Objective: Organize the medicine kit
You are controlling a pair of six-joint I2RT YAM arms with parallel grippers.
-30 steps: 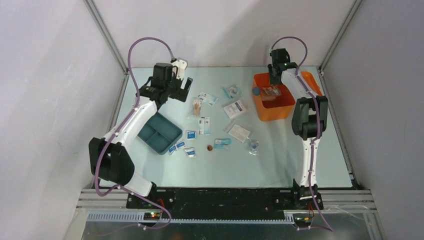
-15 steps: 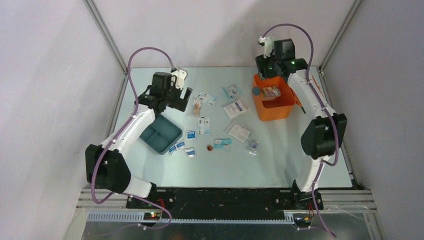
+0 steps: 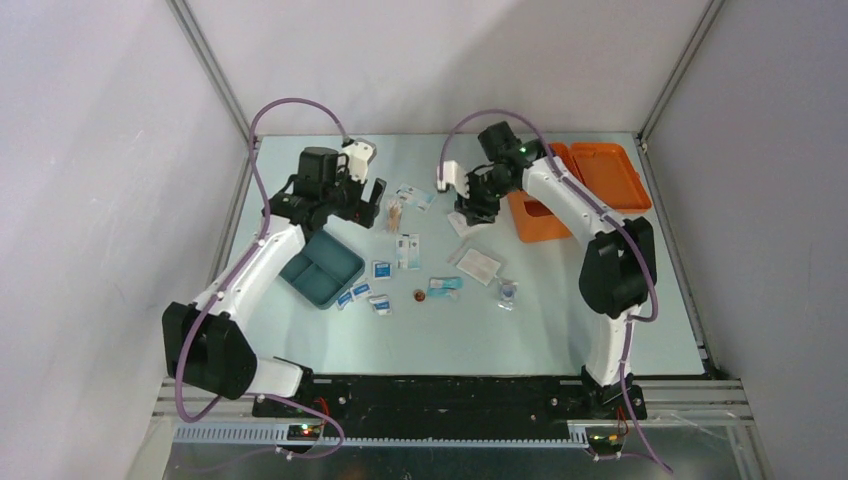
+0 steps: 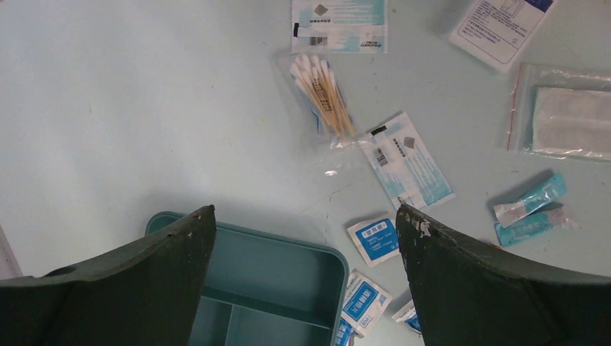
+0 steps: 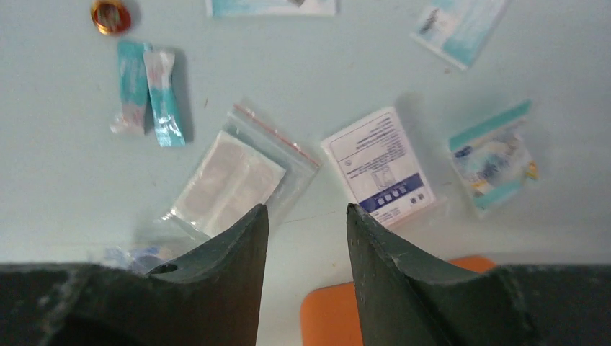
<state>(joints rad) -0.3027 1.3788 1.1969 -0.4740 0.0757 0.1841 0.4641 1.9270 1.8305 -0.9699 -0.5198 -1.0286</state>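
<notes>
The medicine kit (image 3: 547,228), an orange box with its lid (image 3: 608,170) lying open to the right of it, stands at the back right; the right arm crosses over it. One orange corner of the kit (image 5: 333,317) shows under my right fingers. My right gripper (image 3: 468,211) (image 5: 306,210) hovers left of the kit, open and empty, above a white packet with blue print (image 5: 380,167) and a clear zip bag (image 5: 230,180). My left gripper (image 3: 357,204) (image 4: 306,213) is wide open and empty over the far corner of the teal divided tray (image 3: 320,266) (image 4: 274,288).
Loose on the table: a bag of cotton swabs (image 4: 324,97) (image 3: 394,213), blue-and-white pads (image 4: 375,238) (image 3: 381,269), teal sachets (image 5: 148,86) (image 3: 443,286), a small copper ring (image 5: 109,14) (image 3: 419,295) and flat teal packets (image 4: 339,25). Metal frame rails edge the table.
The right arm has lifted out of the kit and swung left over the packets on the table. My left gripper has shifted slightly toward the front, still wide open.
</notes>
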